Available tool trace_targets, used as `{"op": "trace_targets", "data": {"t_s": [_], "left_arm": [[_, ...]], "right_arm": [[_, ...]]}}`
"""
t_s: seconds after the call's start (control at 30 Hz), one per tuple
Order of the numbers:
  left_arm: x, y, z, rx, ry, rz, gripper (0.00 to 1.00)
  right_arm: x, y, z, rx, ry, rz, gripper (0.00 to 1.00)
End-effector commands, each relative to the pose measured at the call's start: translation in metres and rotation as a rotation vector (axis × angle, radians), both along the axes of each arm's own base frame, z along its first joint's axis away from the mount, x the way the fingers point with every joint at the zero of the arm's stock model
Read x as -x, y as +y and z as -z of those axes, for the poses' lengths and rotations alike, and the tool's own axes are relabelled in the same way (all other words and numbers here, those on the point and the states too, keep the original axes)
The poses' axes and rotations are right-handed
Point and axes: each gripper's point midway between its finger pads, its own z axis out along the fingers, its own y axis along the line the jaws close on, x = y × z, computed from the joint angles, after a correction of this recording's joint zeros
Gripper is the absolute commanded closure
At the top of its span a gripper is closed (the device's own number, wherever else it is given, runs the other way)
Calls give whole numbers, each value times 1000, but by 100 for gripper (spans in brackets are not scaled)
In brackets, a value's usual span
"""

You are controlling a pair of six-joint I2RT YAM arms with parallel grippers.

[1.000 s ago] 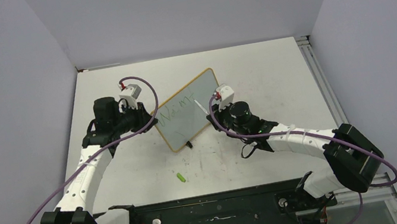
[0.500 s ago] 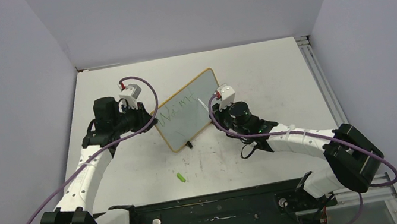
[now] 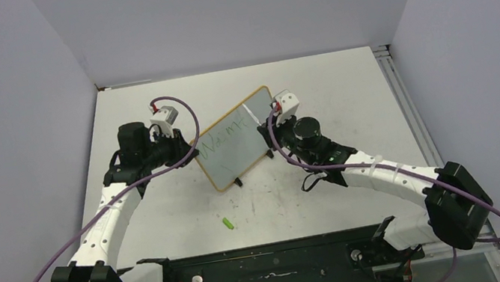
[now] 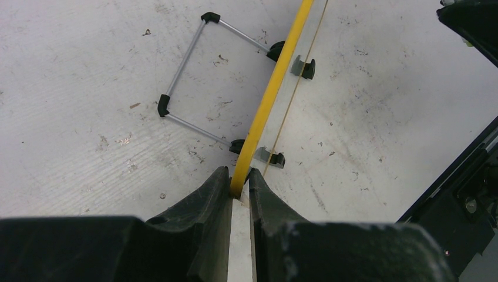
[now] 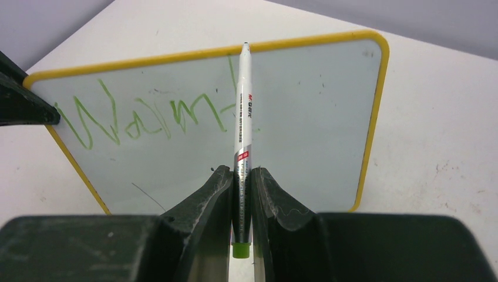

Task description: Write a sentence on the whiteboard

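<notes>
The whiteboard (image 3: 236, 147), with a yellow frame, stands tilted on the table between the arms. My left gripper (image 4: 239, 176) is shut on the yellow edge (image 4: 276, 82) of its left end. Green handwriting (image 5: 141, 117) runs across the upper left of the white surface (image 5: 311, 129); this part of the sentence (image 3: 220, 139) reads roughly "Warmt". My right gripper (image 5: 241, 173) is shut on a white marker (image 5: 243, 111) with a green end. The marker's tip points at the board's top frame. Whether the tip touches, I cannot tell. From above, the marker (image 3: 252, 116) lies over the board's far right part.
A small green cap (image 3: 228, 223) lies on the table in front of the board. The board's wire stand (image 4: 194, 82) and black feet (image 4: 304, 66) rest on the scuffed white table. Grey walls enclose the table; a metal rail (image 3: 399, 98) runs along its right side.
My right gripper has carried the marker from the middle of the board up toward its top edge, and more green strokes show. The left gripper and the board have not moved.
</notes>
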Motion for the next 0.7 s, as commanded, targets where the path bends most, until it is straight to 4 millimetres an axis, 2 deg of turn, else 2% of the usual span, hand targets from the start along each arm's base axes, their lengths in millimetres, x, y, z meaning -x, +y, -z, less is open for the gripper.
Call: {"op": "trace_targets", "data": {"t_s": [0.0, 0.2, 0.67], "left_arm": [[-3, 2, -9, -23, -26, 1, 100], [-2, 2, -10, -23, -30, 1, 100], [-3, 1, -9, -21, -27, 3, 100]], "right_arm": [[-13, 16, -35, -54, -88, -15, 95], [-19, 22, -34, -62, -88, -15, 95], [-13, 13, -14, -33, -44, -2, 95]]}}
